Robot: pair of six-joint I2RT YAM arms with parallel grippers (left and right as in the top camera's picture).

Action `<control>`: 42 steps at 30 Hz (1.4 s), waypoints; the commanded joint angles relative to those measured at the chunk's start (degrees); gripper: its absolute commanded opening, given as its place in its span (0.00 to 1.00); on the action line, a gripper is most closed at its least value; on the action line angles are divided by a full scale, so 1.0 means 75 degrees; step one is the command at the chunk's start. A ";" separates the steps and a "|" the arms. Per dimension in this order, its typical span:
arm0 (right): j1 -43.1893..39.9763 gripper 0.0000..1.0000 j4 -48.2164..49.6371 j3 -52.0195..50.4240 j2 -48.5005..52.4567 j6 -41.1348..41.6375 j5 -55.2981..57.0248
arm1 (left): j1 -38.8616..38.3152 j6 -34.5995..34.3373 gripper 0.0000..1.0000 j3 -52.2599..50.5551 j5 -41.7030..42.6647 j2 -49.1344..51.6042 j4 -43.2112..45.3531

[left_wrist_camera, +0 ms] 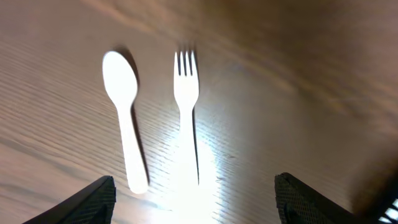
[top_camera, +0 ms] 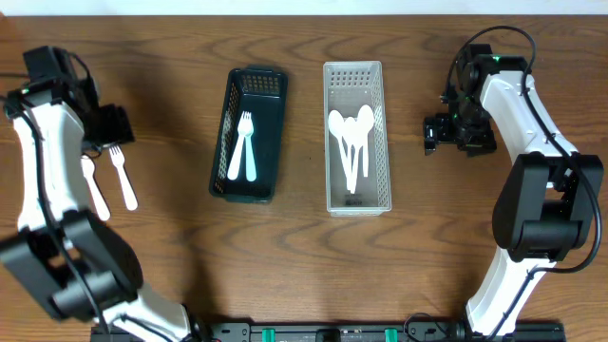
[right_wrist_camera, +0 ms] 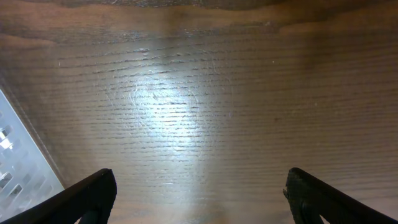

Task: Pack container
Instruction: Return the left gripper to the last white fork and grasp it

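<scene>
Wooden table (top_camera: 304, 275), loose cutlery. Left gripper (left_wrist_camera: 194, 190): fingers spread, holding nothing; fork (left_wrist_camera: 186, 93) lies centred ahead between them, spoon (left_wrist_camera: 119, 81) nearer one finger. Best: straddle fork handle alone, excluding spoon, then dark basket (top_camera: 231, 123). Right gripper (right_wrist_camera: 199, 186): spread, empty.

On the counter (top_camera: 304, 256) I see a dark green basket (top_camera: 271, 123) holding two white plastic forks (top_camera: 244, 147). Just to its right, a clear slotted basket (top_camera: 353, 78) holds several white plastic spoons (top_camera: 351, 142). Out on my left a loose white fork (top_camera: 122, 176) lies beside a white spoon (top_camera: 95, 188), my left jaws near the fork's tines. My right jaws hang over the counter beyond the clear basket
</scene>
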 commanded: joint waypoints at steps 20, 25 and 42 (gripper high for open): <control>-0.0026 0.90 -0.0239 -0.0017 0.0047 -0.0093 0.0026 | 0.0111 0.0000 0.76 -0.0079 0.0274 0.2684 0.0790; -0.0026 0.90 -0.0262 -0.0017 0.0047 -0.0093 0.0026 | 0.0111 -0.0055 0.76 -0.0079 0.0277 0.2993 0.0708; -0.0026 0.90 -0.0329 -0.0017 0.0047 -0.0093 0.0026 | 0.0111 -0.0076 0.19 -0.0079 0.0274 0.3002 0.0472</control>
